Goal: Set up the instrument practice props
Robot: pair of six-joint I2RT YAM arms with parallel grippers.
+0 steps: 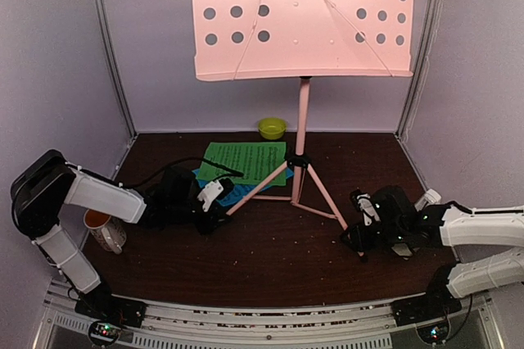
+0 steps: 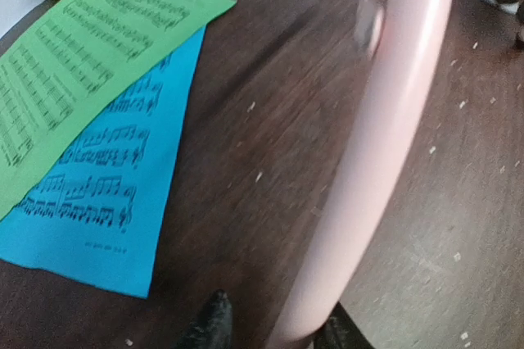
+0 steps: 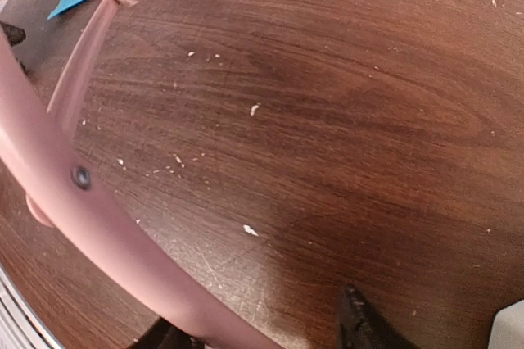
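Note:
The pink music stand (image 1: 303, 17) stands upright at mid table on its tripod, its perforated desk bare. The green sheet (image 1: 246, 160) lies on the blue sheet (image 1: 237, 192) on the table behind the left leg; both also show in the left wrist view, the green sheet (image 2: 74, 54) above the blue sheet (image 2: 106, 177). My left gripper (image 1: 214, 201) is open around the foot of the left tripod leg (image 2: 385, 160), which sits against its right finger. My right gripper (image 1: 360, 230) is open at the foot of the right leg (image 3: 90, 210), which crosses its left finger. The metronome is partly in view behind my right gripper.
A small lime-green bowl (image 1: 272, 127) sits at the back wall behind the stand. A white mug with an orange inside (image 1: 104, 226) lies by my left arm. Pale walls and metal posts close in the table on three sides. Crumbs dot the dark wood.

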